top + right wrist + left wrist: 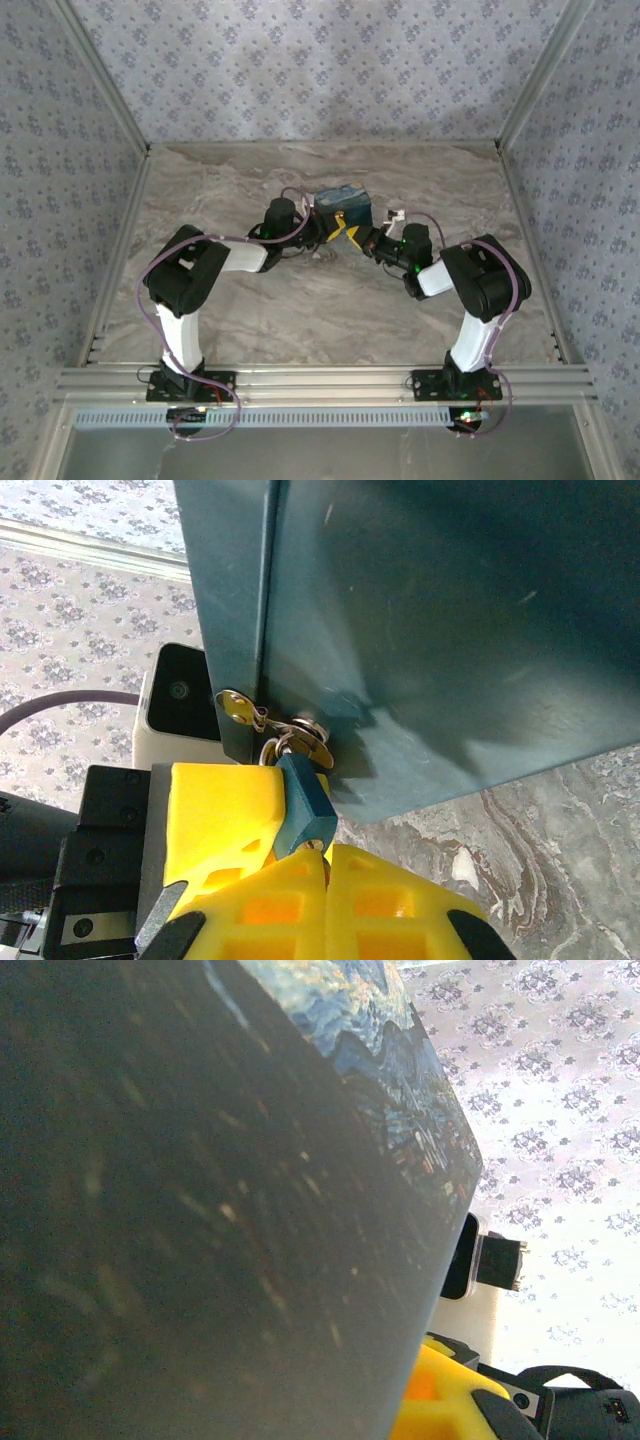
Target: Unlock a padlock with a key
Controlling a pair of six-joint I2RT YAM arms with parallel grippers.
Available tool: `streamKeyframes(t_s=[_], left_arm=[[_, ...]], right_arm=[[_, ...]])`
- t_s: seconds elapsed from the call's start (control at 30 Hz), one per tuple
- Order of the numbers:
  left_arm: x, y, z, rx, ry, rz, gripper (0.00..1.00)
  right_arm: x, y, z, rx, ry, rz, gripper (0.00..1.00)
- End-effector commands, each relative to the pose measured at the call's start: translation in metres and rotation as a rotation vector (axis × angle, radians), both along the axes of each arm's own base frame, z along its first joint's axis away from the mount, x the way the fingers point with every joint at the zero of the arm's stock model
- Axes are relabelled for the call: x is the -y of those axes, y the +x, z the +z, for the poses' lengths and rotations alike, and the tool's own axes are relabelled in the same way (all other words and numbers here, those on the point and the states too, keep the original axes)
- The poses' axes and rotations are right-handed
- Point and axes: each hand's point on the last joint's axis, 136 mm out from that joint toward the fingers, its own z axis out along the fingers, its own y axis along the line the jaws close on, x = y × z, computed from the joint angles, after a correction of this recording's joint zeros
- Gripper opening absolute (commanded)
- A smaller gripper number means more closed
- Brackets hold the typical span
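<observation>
Left end effector [240, 805] pinched the padlock [305, 805] and right end effector [325, 870] clamped the key [313, 847]. Twisting off-axis risked bending the key or losing grip.

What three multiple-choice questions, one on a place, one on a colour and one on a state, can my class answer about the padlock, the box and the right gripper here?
1. Where does the padlock hang?
A. from the metal clasp on the side of the box
B. on top of the box
C. inside the box

2. What colour are the fingers of the right gripper?
A. red
B. yellow
C. white

3. How do the right gripper's jaws stand?
A. wide open
B. shut
C. half open around the box

Key: 1 A, it dangles under the clasp at the box's edge. 2 B, the right wrist view shows them yellow. 3 B, the two fingers meet just below the padlock.
</observation>
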Motion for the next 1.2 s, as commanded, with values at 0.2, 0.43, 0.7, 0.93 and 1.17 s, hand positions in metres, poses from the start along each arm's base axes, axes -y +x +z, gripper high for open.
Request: streamKeyframes(t_s=[0.2,0.43,0.7,0.93,1.17], left_arm=[[0.042,-0.056,0.023,0.034,-0.090,-0.257,0.00],[0.056,-0.072,0.028,0.039,-0.101,-0.322,0.00],[0.042,-0.070,0.021,0.036,-0.052,-0.275,0.00],[0.018,-0.052,0.013,0.045,0.041,-0.180,0.00],[0.009,-0.049,0.003,0.045,0.109,-0.154,0.00]], right_arm=[[-0.019,0.008,0.007,0.001,-0.033,0.022,0.00],[-0.022,0.007,0.002,-0.016,-0.029,0.016,0.00],[-0.019,-0.001,-0.012,-0.071,-0.064,0.034,0.00],[0.001,-0.021,-0.029,-0.120,-0.094,0.028,0.15],[0.022,-0.047,-0.037,-0.146,-0.187,0.046,0.30]])
